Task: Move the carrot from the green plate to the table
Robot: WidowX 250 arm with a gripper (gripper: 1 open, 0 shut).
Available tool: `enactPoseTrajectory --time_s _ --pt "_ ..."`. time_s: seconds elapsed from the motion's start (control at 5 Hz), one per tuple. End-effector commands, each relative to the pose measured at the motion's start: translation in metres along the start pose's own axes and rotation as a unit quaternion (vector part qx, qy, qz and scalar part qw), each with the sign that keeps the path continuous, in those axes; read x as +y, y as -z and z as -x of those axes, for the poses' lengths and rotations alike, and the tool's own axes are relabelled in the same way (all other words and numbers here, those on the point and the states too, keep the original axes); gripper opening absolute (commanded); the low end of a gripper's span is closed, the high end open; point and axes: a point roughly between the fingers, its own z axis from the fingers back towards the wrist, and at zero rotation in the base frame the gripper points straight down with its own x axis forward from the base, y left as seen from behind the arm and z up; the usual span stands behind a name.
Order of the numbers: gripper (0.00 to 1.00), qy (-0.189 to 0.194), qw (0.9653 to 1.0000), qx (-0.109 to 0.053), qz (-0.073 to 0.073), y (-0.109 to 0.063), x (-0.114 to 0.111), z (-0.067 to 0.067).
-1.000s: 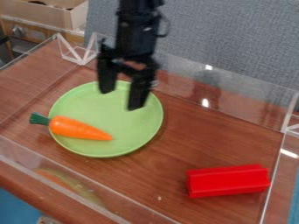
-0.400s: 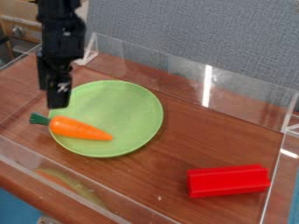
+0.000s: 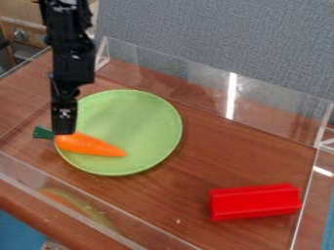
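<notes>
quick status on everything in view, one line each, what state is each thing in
claw: open, pointing down, just above the carrot's green end, holding nothing
carrot: lying on its side at the plate's left edge, green top sticking out past the rim
green plate: flat on the table, only the carrot on it
red block: lying on the table, apart from the plate
table: bears the plate and block
</notes>
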Motion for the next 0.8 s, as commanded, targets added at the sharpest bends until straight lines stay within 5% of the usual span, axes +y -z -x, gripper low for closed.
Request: enactPoseTrajectory --time_s 0.0,0.4,0.6 --pt "1.00 0.032 0.9994 -0.006 -0.012 -0.004 0.004 -0.007" --pt "1.00 0.027 0.9995 -0.014 -0.002 0.015 0.015 -0.010" --pt "0.00 0.032 0.9994 -0.014 -0.001 0.021 0.022 -0.009"
